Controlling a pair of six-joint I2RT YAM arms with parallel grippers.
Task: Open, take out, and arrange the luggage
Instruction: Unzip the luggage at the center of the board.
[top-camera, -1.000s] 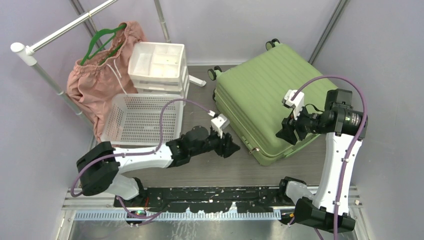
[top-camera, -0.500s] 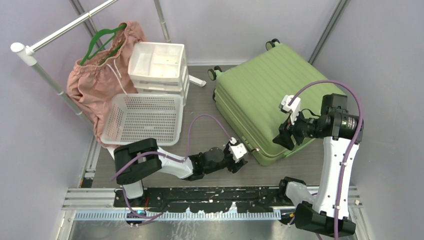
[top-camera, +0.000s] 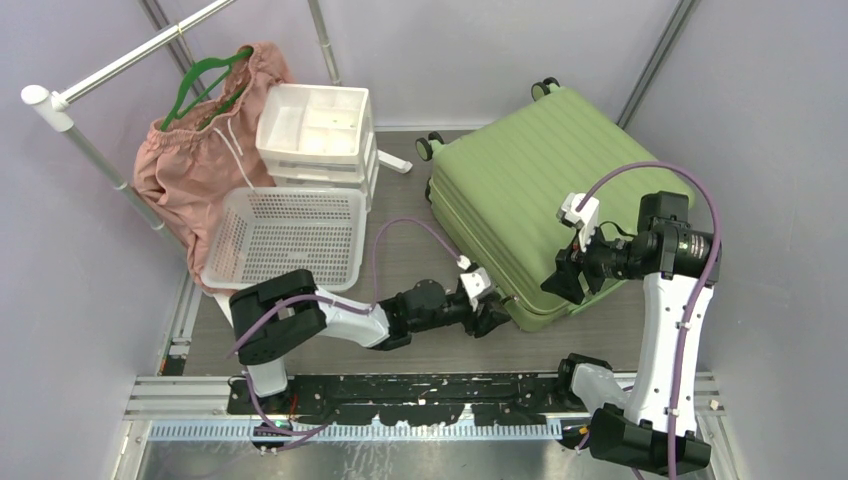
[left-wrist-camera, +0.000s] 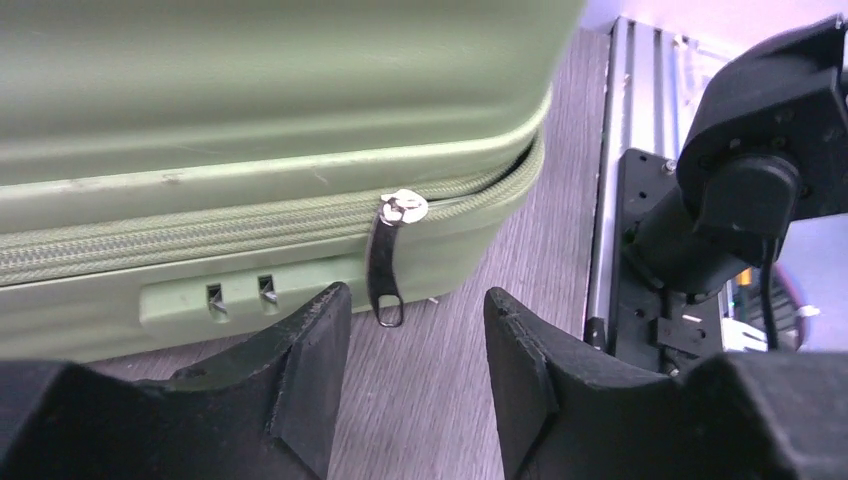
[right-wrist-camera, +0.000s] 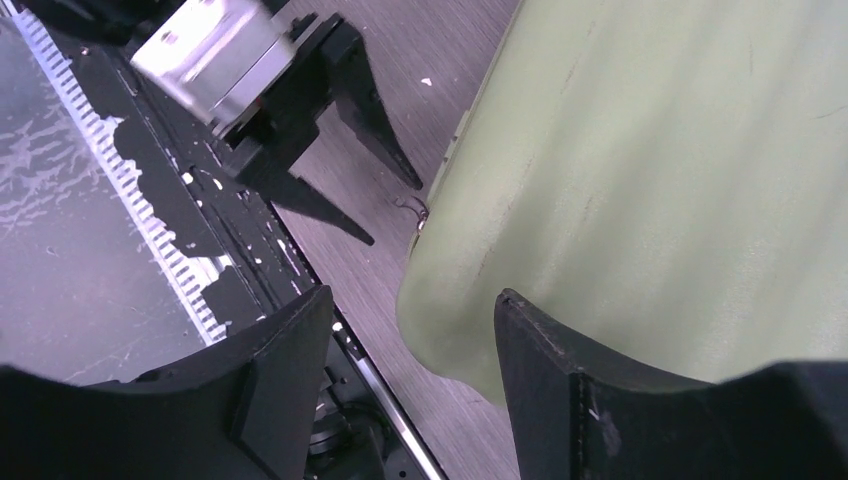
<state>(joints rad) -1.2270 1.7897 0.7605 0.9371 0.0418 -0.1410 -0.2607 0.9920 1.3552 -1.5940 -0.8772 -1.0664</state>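
The luggage, a light-green ribbed suitcase, lies flat and zipped shut at the right. My left gripper is low above the floor at its near corner, open and holding nothing. In the left wrist view the metal zipper pull hangs from the zip of the luggage, just beyond my left gripper and nearer its left finger. My right gripper hovers open over the same near corner. The right wrist view shows the luggage below my right gripper, with the left gripper beyond.
A white perforated basket and a white drawer unit stand at the left. A pink garment hangs on a green hanger from the rail. The arms' black base rail runs along the near edge.
My left arm moved a little lower at the suitcase's near corner, facing the zipper pull. The right gripper shifted slightly toward that corner. Both stay open.
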